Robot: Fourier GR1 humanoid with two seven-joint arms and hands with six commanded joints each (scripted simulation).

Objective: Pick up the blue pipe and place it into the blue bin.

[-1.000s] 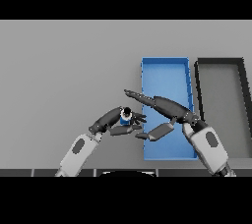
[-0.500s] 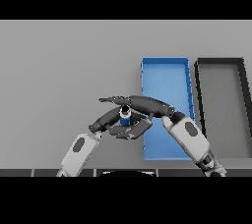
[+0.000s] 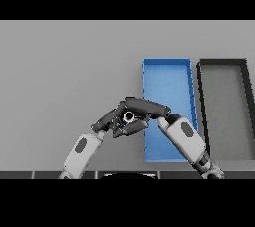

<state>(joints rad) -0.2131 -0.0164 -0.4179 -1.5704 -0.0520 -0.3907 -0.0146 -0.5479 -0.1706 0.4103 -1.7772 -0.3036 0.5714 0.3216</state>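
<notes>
Near the counter's (image 3: pixel 64 71) front centre, just left of the blue bin (image 3: pixel 167 79), both hands are brought together around the blue pipe (image 3: pixel 128 117). No legible writing or label is seen anywhere. Right hand (image 3: pixel 145 107): reached in from the lower right across the bin's left wall, fingers curled over the pipe's top. Left hand (image 3: pixel 115 121): reached in from the lower left, fingers and thumb curled against the pipe's left and underside. Only the pipe's open end is seen between them. A black bin (image 3: pixel 224 66) is placed just right of the blue one.
</notes>
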